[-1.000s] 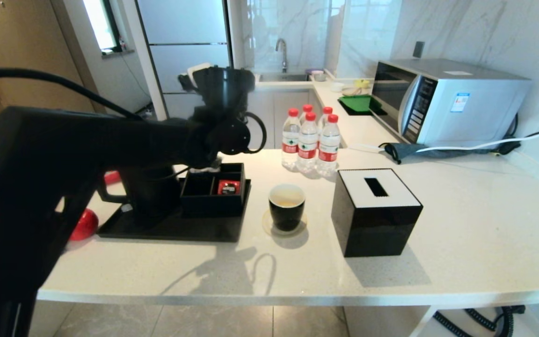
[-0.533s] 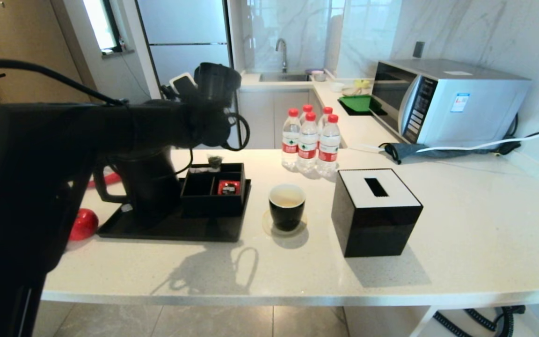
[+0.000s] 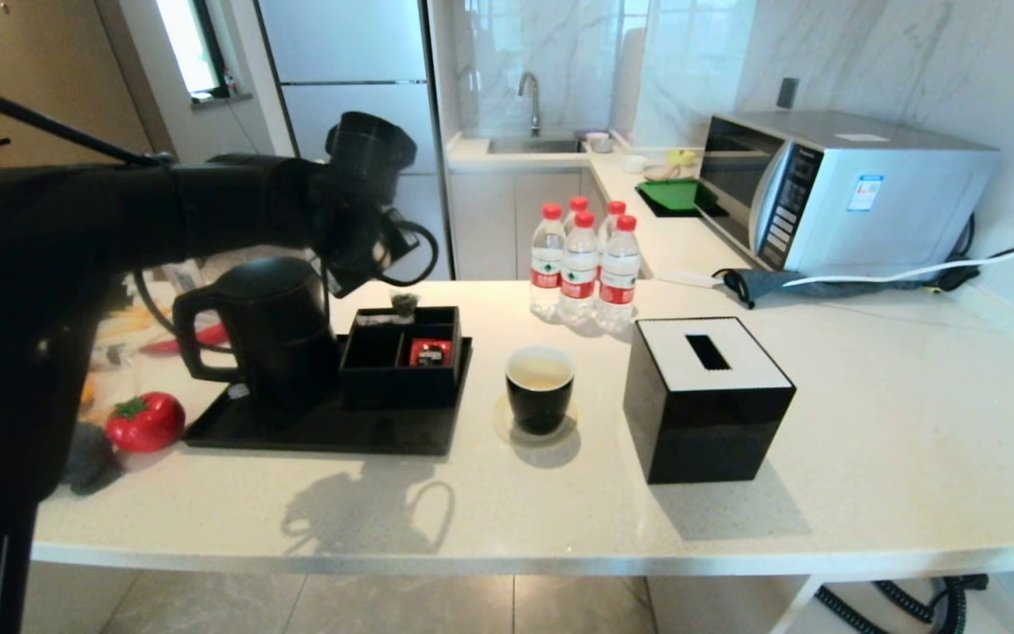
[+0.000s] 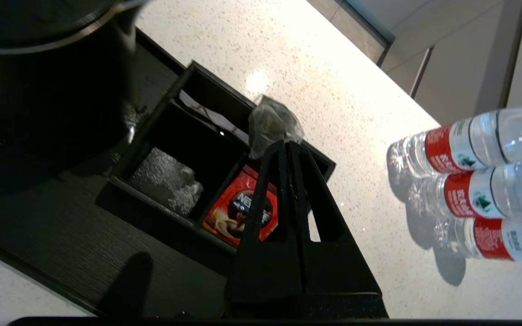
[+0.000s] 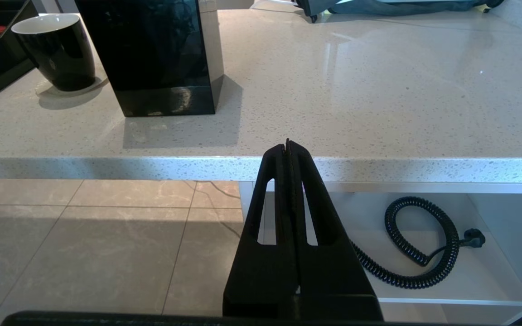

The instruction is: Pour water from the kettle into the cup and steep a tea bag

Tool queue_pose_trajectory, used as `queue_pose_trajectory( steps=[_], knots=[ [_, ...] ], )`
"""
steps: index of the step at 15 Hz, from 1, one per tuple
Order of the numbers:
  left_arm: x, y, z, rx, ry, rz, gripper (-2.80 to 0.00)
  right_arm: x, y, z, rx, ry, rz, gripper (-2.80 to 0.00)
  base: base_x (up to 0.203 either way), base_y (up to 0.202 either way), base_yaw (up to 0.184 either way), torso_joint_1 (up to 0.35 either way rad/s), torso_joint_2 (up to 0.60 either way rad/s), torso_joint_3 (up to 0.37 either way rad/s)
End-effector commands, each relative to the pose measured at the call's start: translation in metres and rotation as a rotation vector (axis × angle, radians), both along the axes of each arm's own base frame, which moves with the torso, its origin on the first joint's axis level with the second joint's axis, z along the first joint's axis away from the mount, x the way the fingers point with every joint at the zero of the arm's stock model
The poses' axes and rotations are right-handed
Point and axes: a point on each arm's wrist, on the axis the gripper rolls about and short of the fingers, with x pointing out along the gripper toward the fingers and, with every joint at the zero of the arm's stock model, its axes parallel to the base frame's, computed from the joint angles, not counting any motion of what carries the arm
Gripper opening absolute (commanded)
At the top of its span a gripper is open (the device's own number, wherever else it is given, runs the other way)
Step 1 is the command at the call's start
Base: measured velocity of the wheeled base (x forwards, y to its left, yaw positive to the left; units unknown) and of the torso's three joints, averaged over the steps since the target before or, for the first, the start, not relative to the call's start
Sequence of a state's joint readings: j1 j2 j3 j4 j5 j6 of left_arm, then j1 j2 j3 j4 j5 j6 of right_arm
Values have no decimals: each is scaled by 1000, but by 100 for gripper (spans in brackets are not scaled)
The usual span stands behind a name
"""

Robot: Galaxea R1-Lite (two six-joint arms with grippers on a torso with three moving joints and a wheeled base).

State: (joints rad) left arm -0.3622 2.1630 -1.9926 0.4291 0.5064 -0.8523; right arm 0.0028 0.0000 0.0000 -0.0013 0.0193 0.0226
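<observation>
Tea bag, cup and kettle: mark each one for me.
tea bag (image 4: 273, 124), left wrist view, on the sachet's crumpled middle, at the left jaws' tips.
cup (image 3: 540, 398), head view, on its black outer wall.
kettle (image 3: 274, 330), head view, on the black body below the lid.

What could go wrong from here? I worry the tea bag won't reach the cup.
The left hand is shut on just an edge of the tea bag above the compartment box; it could slip back in.
Its string seems to trail in the box and may snag.
The cup already holds water and stands near the tissue box; a bump could spill it.
</observation>
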Motion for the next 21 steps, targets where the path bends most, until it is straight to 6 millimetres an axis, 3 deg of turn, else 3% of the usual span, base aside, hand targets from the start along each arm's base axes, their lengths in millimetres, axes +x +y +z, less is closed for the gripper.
queue_pose_trajectory(
  steps=[1,5,6,21],
  knots=[
    [-2,9,8,-15,-16,17,-280,0,0,0,0,0,1,-280,0,0,0,0,0,0],
    [4,14,1,-38,-5,32,-280,0,0,0,0,0,1,-280,0,0,0,0,0,0],
    [5,14,-1,-46,1,37,0,0,0,0,0,0,1,-280,0,0,0,0,0,0],
    [39,-1,-51,-105,20,-43,0,0,0,0,0,0,1,-280,0,0,0,0,0,0]
  ],
)
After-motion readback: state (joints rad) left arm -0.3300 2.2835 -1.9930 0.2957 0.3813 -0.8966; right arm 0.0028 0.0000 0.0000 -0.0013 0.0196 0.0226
